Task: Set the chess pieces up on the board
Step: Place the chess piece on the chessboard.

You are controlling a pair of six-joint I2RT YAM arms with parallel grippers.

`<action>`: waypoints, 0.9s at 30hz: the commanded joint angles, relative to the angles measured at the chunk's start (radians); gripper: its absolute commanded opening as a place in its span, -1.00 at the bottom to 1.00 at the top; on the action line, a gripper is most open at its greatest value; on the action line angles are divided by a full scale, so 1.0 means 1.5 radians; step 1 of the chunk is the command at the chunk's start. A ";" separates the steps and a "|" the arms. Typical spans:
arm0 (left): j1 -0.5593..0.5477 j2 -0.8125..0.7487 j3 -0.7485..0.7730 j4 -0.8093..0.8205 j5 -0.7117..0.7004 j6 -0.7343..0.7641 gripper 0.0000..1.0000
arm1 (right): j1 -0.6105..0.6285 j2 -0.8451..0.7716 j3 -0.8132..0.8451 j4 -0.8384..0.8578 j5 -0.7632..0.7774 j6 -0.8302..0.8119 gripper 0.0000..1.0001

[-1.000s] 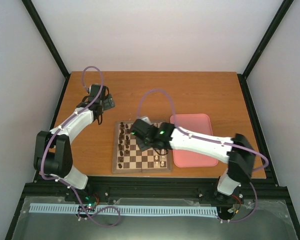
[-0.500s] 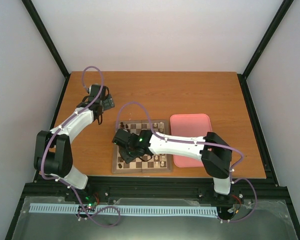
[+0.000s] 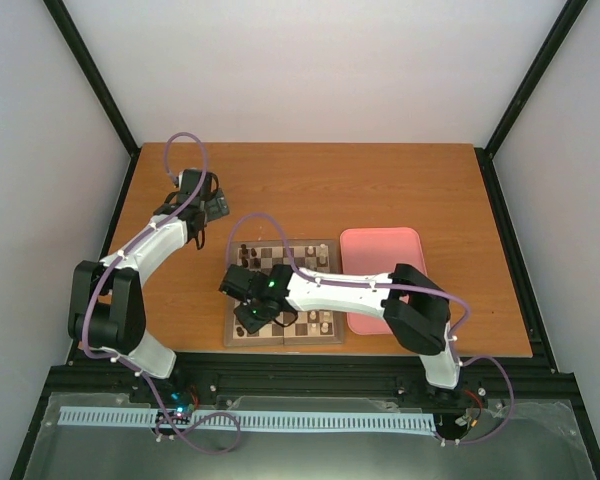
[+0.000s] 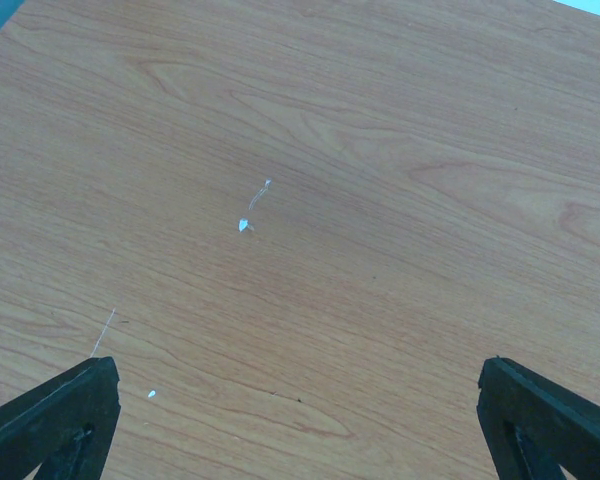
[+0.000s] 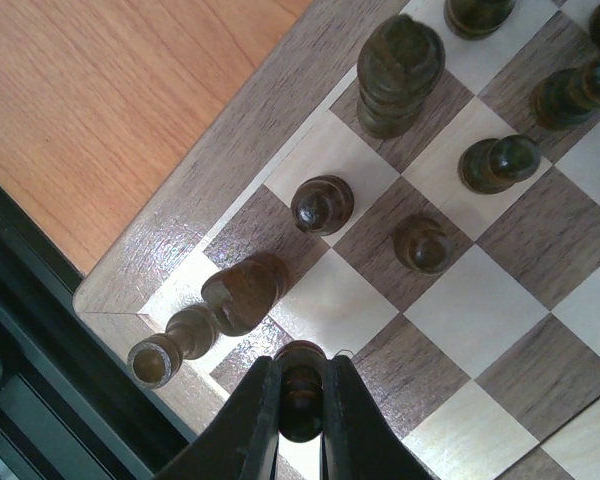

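Note:
The board lies mid-table, with dark chess pieces ranked along its left side. My right gripper reaches over the board's near left part. In the right wrist view it is shut on a small dark piece, held just above the squares near the board's corner. Close by stand a knight-like piece, a corner piece, two pawns and a taller piece. My left gripper is open over bare table, its fingers wide apart.
A pink tray lies right of the board, partly under my right arm. A few pale pieces stand at the board's near right. The table's near edge and a black rail run just beyond the board's corner.
My right arm has swung left across the board, from its middle to the near left corner, still shut on the piece. The left arm has stayed still.

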 commanded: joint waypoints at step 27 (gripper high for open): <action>-0.005 0.001 0.012 -0.004 -0.008 0.002 0.99 | 0.008 0.056 0.046 -0.017 0.045 -0.012 -0.87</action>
